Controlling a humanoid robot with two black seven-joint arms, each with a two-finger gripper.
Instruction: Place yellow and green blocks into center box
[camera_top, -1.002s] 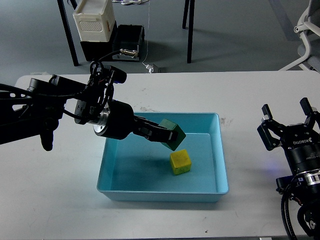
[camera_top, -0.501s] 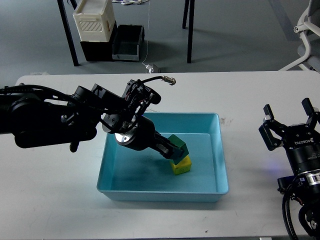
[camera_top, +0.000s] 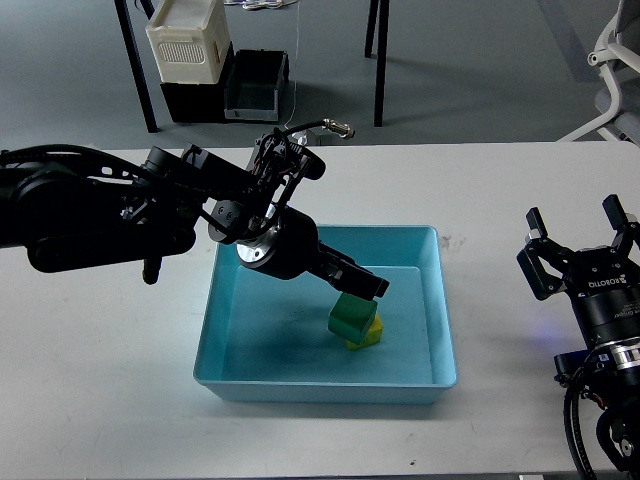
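The light blue box (camera_top: 437, 300) sits at the table's middle. Inside it, the green block (camera_top: 349, 318) rests tilted against the yellow block (camera_top: 368, 335), partly covering it. My left gripper (camera_top: 366, 285) hangs over the box just above the green block, with its fingers apart and nothing between them. My right gripper (camera_top: 575, 240) is open and empty above the table at the right, well away from the box.
The white table (camera_top: 120, 380) carries only the box. Behind the table stand a white and black case (camera_top: 190, 50), a black bin (camera_top: 255, 85) and chair legs on the grey floor. A white chair base (camera_top: 610, 60) is at the far right.
My left gripper lowered the green block into the box against the yellow block, let it go and rose slightly. The right arm has not moved.
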